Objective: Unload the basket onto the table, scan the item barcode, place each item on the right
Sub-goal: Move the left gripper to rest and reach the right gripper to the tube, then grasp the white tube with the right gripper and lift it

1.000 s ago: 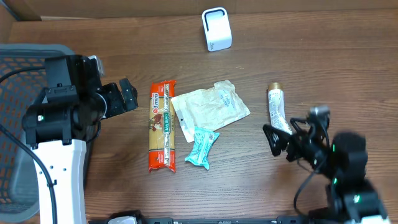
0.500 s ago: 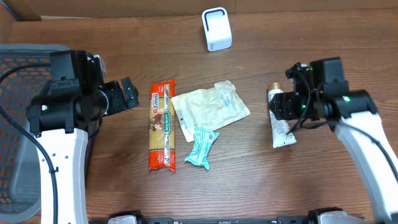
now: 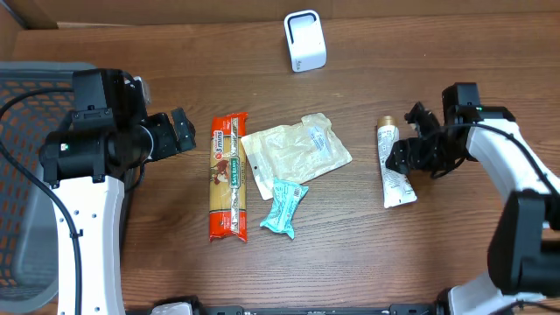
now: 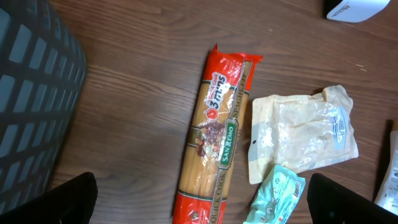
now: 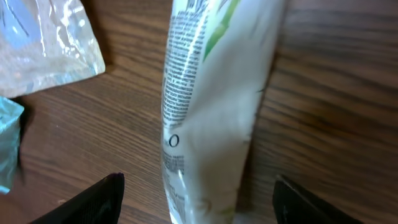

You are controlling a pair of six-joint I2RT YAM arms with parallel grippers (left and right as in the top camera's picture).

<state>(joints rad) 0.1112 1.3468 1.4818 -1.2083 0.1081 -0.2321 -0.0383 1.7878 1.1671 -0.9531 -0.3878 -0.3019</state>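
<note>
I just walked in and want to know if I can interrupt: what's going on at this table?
The right gripper is down over the white tube, open fingers either side, not closed on it. The left gripper hangs open beside the spaghetti packet, holding nothing. The white scanner stands at the far side of the table. No item is lifted toward it yet.

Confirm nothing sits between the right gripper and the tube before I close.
Nothing visible does. The right gripper hangs open over the tube, straddling it, with only bare table on either side.
</note>
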